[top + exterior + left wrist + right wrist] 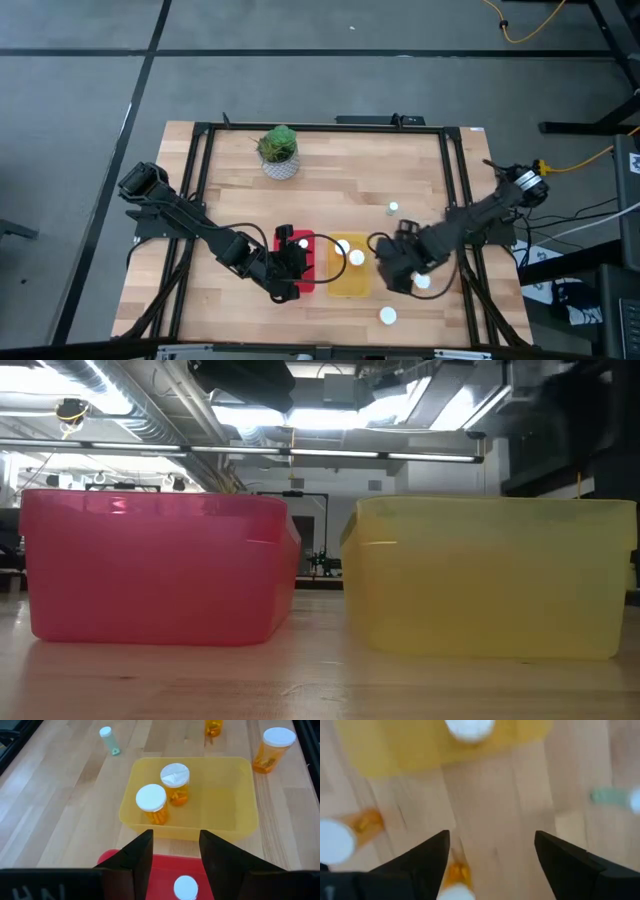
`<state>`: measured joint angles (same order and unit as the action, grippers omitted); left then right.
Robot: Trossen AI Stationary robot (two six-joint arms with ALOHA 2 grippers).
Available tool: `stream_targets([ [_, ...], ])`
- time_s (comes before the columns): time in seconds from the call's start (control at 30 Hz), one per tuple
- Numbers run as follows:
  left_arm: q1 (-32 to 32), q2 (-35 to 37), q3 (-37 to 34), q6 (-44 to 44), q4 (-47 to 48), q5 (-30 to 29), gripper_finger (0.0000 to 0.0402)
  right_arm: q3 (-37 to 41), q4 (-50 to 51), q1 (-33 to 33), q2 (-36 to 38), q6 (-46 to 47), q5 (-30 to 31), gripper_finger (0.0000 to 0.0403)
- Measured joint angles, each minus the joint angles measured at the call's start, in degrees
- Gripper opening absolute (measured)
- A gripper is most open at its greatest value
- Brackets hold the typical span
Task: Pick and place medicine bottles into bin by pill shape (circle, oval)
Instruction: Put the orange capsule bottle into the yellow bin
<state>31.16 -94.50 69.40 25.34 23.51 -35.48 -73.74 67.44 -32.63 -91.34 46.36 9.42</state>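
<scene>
Nearby, potted plant (279, 151) well behind both released tools (291, 272) (404, 262), partly obstructed red bin.

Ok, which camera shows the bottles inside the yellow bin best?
Left wrist view: both bottles stand clear in the yellow bin. High view shows only two white caps; low view only its wall; right wrist one cap.

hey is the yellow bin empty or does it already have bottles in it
Not empty. The yellow bin holds two white-capped orange bottles, standing upright side by side in the left wrist view.
</scene>
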Motion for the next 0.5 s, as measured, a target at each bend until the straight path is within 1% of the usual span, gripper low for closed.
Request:
stream_targets([
  [0.2, 0.0, 0.0, 0.0, 0.0, 0.0, 0.0, 0.0153, 0.2, 6.9, -9.7, 0.4, 16.4, -0.1, 0.0294],
  [0.33, 0.0, 0.0, 0.0, 0.0, 0.0, 0.0, 0.0153, 0.2, 7.2, -16.8, 0.4, 28.4, -1.7, 0.0294],
  [0.5, 0.0, 0.0, 0.0, 0.0, 0.0, 0.0, 0.0153, 0.2, 7.0, -25.3, 0.4, 47.4, -1.4, 0.0286],
])
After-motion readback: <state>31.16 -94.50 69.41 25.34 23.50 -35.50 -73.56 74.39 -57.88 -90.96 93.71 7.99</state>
